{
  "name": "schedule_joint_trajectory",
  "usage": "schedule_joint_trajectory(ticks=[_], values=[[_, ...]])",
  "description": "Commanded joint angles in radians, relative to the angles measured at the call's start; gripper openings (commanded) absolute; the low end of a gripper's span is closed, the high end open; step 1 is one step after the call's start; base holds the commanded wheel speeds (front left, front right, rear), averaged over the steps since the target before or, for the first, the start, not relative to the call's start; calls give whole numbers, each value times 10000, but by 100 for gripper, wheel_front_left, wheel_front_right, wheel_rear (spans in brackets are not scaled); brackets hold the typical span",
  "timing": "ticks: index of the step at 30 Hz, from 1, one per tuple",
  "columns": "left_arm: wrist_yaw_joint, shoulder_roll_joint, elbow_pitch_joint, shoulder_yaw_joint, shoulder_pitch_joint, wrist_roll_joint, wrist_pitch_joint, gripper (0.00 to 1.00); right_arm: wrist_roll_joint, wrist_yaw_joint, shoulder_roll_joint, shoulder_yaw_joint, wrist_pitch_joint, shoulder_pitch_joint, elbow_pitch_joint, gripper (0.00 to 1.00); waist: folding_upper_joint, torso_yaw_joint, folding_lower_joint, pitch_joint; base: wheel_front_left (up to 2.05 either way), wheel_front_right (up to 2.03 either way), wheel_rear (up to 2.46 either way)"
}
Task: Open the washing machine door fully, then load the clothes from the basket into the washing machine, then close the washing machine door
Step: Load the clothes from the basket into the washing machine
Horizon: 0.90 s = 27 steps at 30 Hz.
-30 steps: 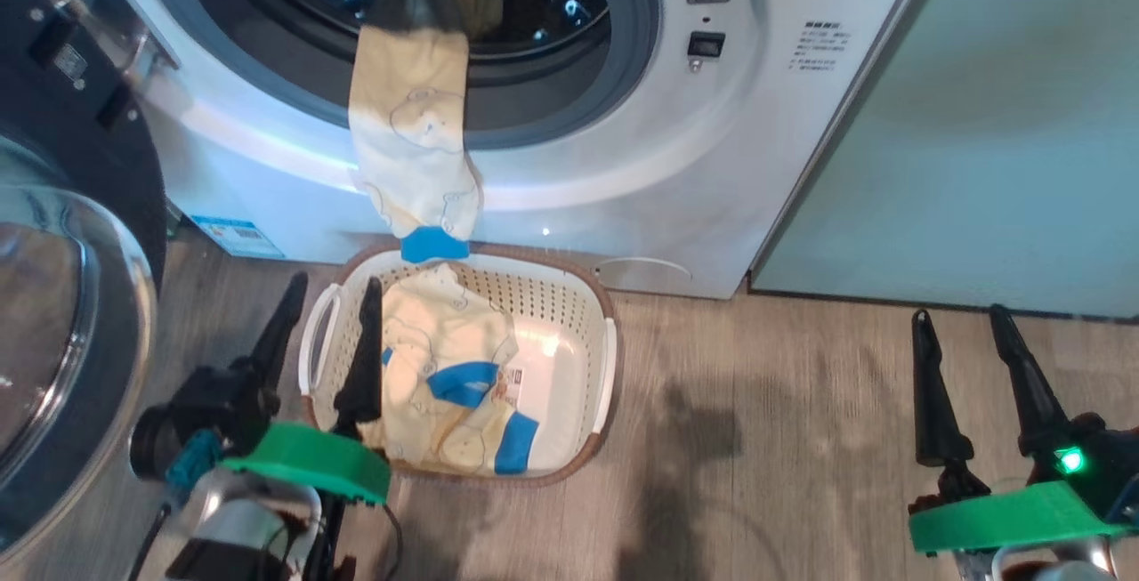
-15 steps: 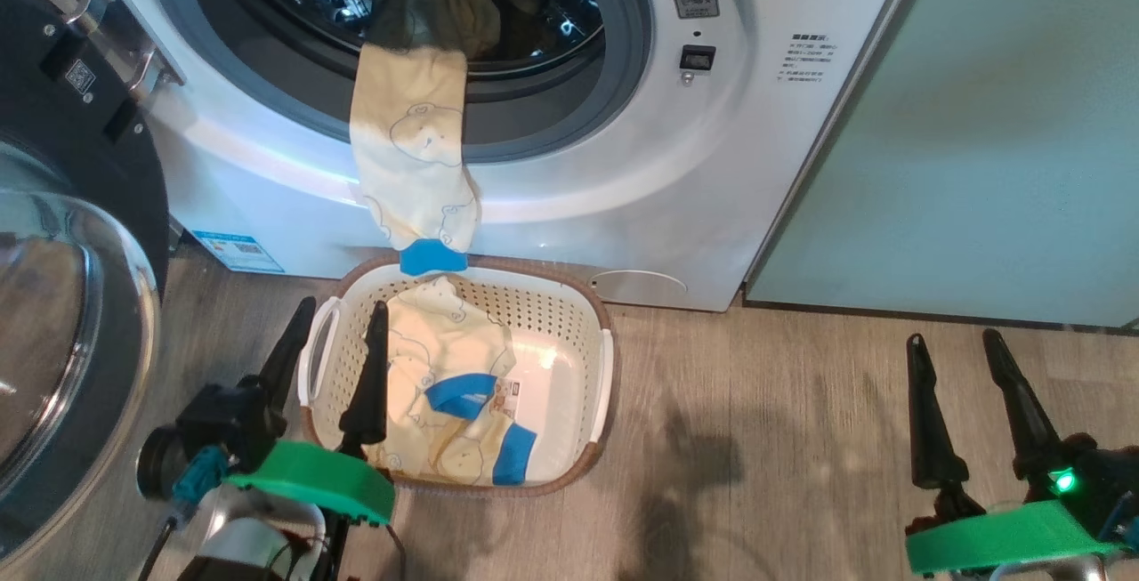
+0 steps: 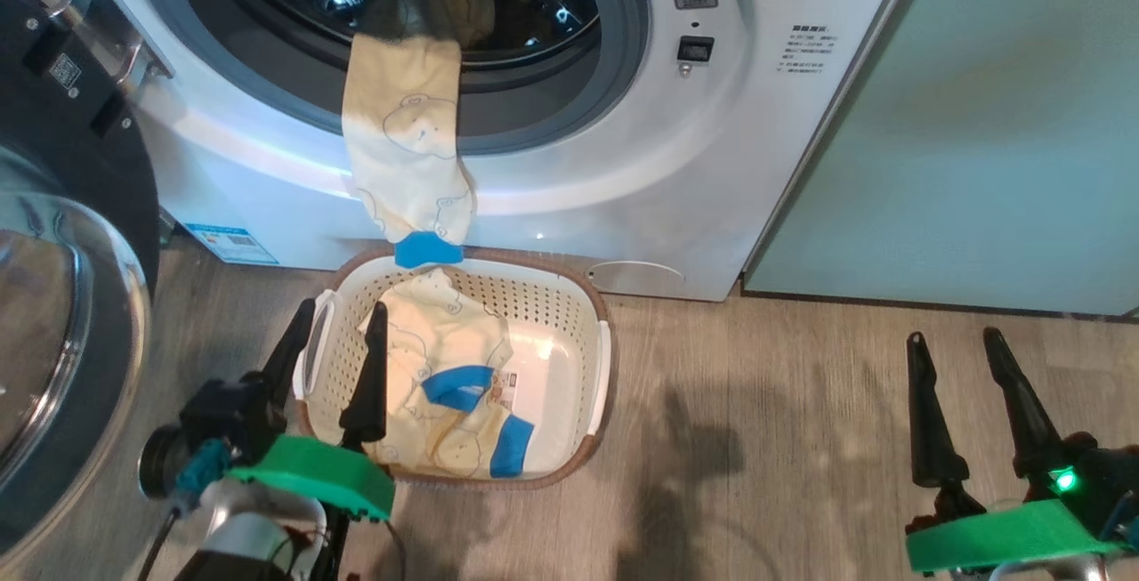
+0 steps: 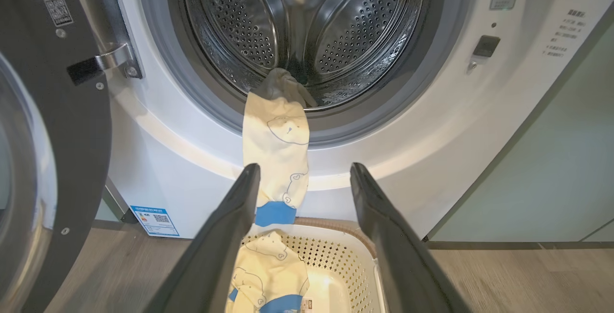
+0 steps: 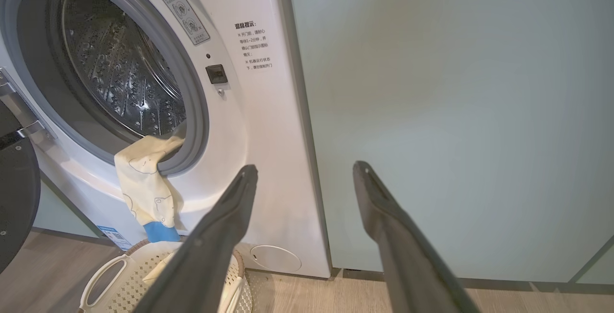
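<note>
Left fingers (image 3: 367, 376), wide apart and empty, sit nearest — pale yellow blue-trimmed garments (image 3: 445, 359) at three o'clock in cream perforated basket (image 3: 552, 301).

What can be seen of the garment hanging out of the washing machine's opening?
The hanging garment is soft pale cream cloth with faint bear outlines, ending in a blue cuff. Its upper end lies inside the steel drum; the rest drapes limp over the grey gasket and down the washing machine's white front. The cuff hangs at the basket's back rim; whether they touch is unclear.
</note>
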Motion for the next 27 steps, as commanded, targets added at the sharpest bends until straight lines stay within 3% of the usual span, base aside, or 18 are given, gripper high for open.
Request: schedule_joint_trajectory(ticks=[1,11,27], values=[[-75,155,-118,339,-593,-118,50,100,71,39,-114,223,-55,-263,-368,100,-1,-8,0,121,0,0,0],[-727,142,1116,139,-1647,-494,215,100,132,39,-114,245,-55,-534,-502,100,-1,-175,0,863,0,0,0],[-2043,305,4918,157,-5070,-1055,320,100,647,39,-114,271,-55,-1488,-873,100,-1,-1145,0,3054,0,0,0]])
